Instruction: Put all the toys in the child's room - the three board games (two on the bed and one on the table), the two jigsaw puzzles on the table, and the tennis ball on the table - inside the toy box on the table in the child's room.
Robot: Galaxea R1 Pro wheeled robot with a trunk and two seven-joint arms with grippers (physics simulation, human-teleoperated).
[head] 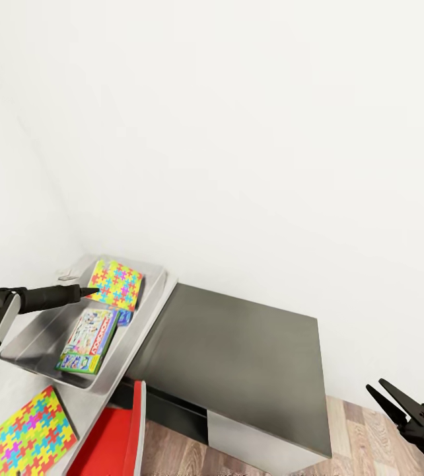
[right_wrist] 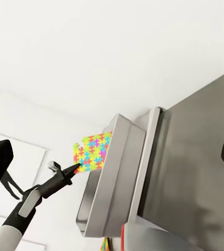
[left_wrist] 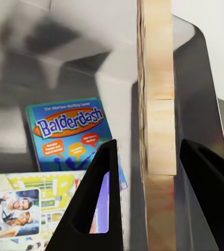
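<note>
The toy box [head: 40,330] sits on the light grey table [head: 0,390]. A Monopoly board game [head: 88,340] lies flat inside it, with a blue Balderdash box [left_wrist: 70,133] beyond. One jigsaw puzzle [head: 116,284] stands tilted against the bin's far wall. My left gripper [head: 93,291] is open around the puzzle's edge [left_wrist: 159,104], with a gap on each side. A second jigsaw puzzle [head: 30,433] lies flat on the table's near end. My right gripper [head: 375,384] hangs open over the floor, far to the right. The tennis ball and the bed are out of view.
A lower dark grey cabinet [head: 238,357] adjoins the table on the right. A red chair [head: 116,439] stands in front of the table. White walls close the corner behind the bin. Wood-plank floor [head: 370,443] lies at the right.
</note>
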